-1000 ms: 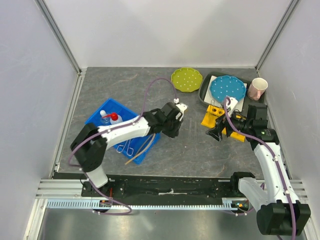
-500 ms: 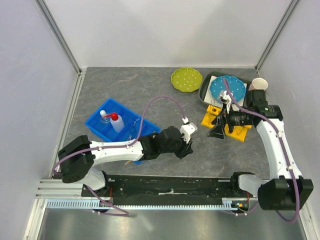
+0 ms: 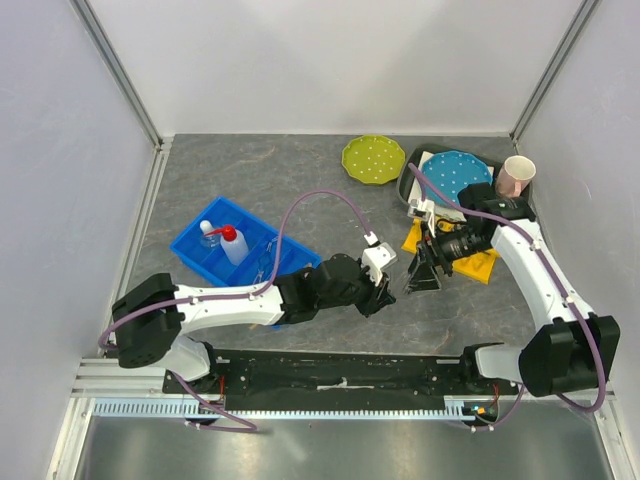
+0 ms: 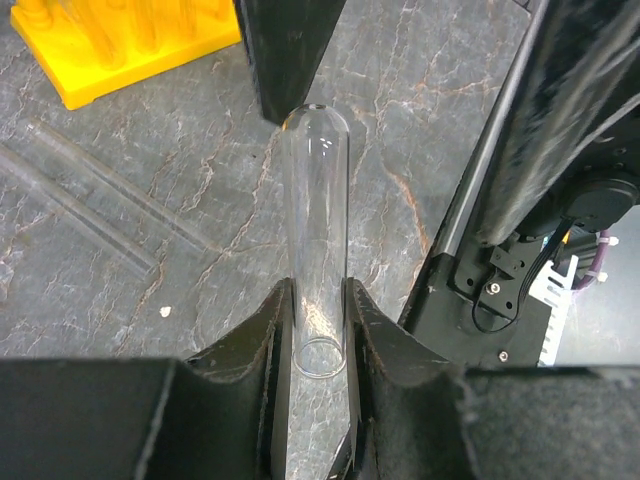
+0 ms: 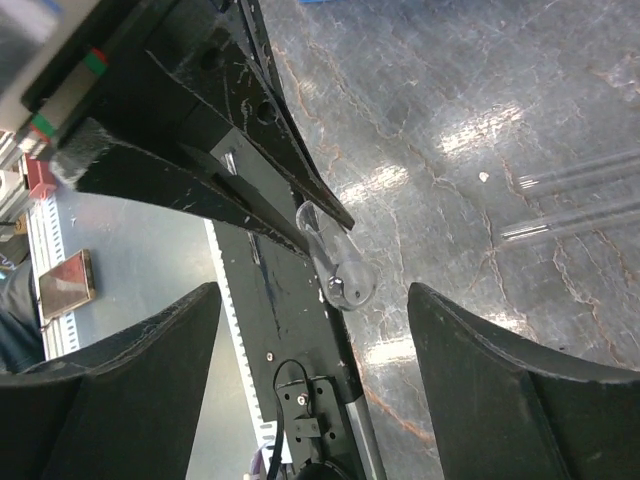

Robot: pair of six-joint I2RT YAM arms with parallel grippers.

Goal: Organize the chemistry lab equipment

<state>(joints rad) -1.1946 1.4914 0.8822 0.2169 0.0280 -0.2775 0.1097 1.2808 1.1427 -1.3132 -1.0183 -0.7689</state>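
Your left gripper (image 4: 318, 305) clamps clear glass tube (image 4: 317, 190), rounded end forward. Your right gripper (image 3: 421, 273) gapes wide just beyond tube tip (contact unclear). Yellow rack (image 3: 481, 266) nearby.

grey marbled table (image 3: 250, 180), blue bin (image 3: 187, 244) left, green dotted plate (image 3: 373, 159) behind, dark tray (image 3: 408, 186), yellow rack (image 3: 481, 266) right, two clear glass tubes (image 4: 80, 208) loose

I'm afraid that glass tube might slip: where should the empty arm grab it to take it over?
Probably the bare stretch of the glass tube jutting past the left tool, near its rounded closed end. The open right tool should come from that free end, a finger on each side of the round wall; the mouth end is already pinched.
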